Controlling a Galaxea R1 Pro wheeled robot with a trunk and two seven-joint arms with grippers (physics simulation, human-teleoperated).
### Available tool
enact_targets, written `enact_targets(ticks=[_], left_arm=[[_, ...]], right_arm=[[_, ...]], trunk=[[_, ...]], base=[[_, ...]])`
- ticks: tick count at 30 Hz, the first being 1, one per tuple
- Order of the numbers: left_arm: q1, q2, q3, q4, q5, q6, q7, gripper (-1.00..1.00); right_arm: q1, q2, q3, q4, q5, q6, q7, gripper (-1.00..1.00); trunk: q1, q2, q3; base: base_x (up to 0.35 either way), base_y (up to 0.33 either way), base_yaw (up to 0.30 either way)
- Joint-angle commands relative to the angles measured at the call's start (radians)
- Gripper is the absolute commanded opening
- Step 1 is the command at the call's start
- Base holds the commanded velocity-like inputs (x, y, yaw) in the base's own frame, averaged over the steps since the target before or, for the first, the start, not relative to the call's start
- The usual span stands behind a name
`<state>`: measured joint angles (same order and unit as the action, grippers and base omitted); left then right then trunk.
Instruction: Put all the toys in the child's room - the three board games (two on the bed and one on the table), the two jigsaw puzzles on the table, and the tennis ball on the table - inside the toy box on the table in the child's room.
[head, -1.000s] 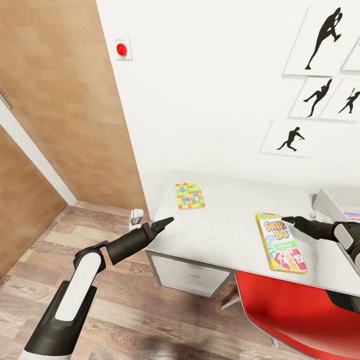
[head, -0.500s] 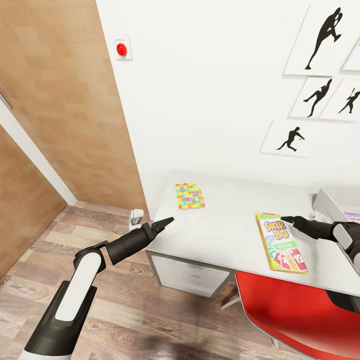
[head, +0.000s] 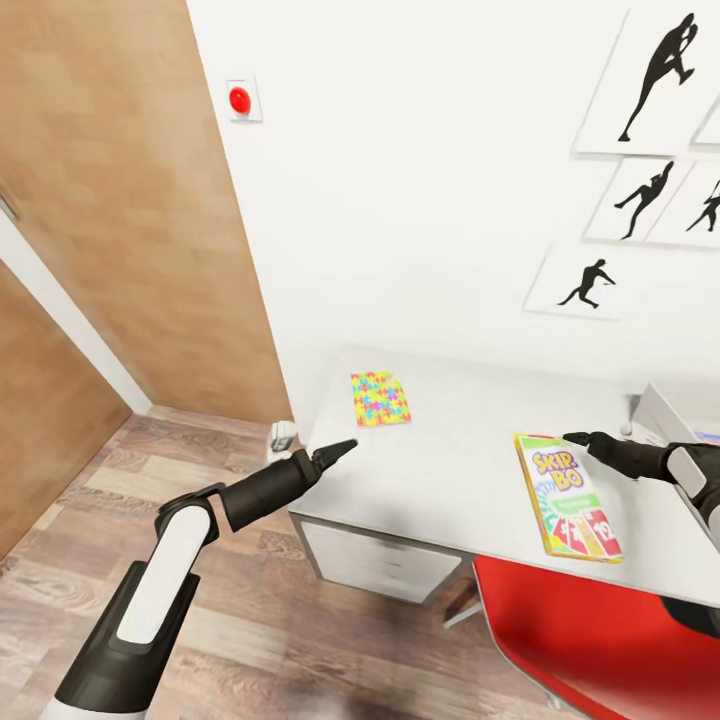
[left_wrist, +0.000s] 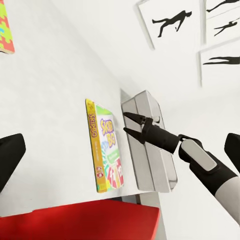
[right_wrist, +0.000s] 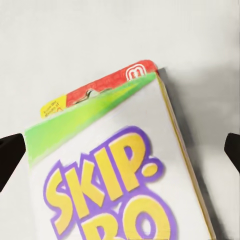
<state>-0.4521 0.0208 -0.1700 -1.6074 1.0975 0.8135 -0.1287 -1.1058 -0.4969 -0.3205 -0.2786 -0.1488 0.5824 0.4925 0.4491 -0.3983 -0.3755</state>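
A yellow-green Skip-Bo board game (head: 567, 495) lies flat on the pale grey table (head: 460, 450), near its front edge. My right gripper (head: 570, 437) hovers open just above the box's far end; the right wrist view looks down on the board game (right_wrist: 115, 175) between the dark fingertips (right_wrist: 10, 155). A jigsaw puzzle (head: 380, 398) lies near the table's left end. My left gripper (head: 350, 443) is open over the table's left front corner, empty. The grey toy box (head: 668, 408) stands at the right edge, and in the left wrist view the toy box (left_wrist: 150, 145) sits behind my right gripper (left_wrist: 129, 124).
A red chair (head: 600, 640) stands pushed against the table's front, under my right arm. Black sports silhouette pictures (head: 655, 70) hang on the white wall. A wooden door (head: 110, 230) and wood-plank floor (head: 250, 620) lie to the left.
The head view has shifted slightly, so the whole scene sits a little differently. Both arms hold nearly the same places over the table, and the objects have not moved.
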Motion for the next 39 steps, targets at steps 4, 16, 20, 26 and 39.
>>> enact_targets(ticks=[4,16,20,26,39], left_arm=[[-0.001,0.0,-0.007,0.0,-0.003,0.001,-0.003,1.0],[-0.002,-0.001,-0.014,0.0,-0.004,-0.001,-0.001,1.0],[-0.002,0.0,-0.015,0.0,-0.004,-0.001,0.0,1.0],[-0.002,0.0,-0.015,0.0,-0.004,-0.001,0.0,1.0],[-0.002,0.0,-0.016,0.0,-0.004,-0.002,0.0,1.0]], right_arm=[[0.0,-0.003,-0.01,-0.001,-0.009,0.01,-0.013,1.0],[0.004,-0.008,-0.018,0.001,-0.008,0.012,-0.026,1.0],[0.004,-0.013,-0.019,0.001,-0.009,0.012,-0.029,1.0],[0.004,-0.022,-0.021,0.004,-0.009,0.013,-0.035,1.0],[0.008,-0.041,-0.038,0.022,-0.008,0.013,-0.041,1.0]], trunk=[[0.001,-0.002,-0.002],[0.001,-0.002,-0.002],[0.001,-0.002,-0.002],[0.001,-0.002,-0.002],[0.001,-0.002,-0.002]], base=[[0.25,0.0,0.0],[0.129,0.0,0.0],[0.034,0.0,0.0],[0.017,0.0,0.0],[0.005,0.0,0.0]])
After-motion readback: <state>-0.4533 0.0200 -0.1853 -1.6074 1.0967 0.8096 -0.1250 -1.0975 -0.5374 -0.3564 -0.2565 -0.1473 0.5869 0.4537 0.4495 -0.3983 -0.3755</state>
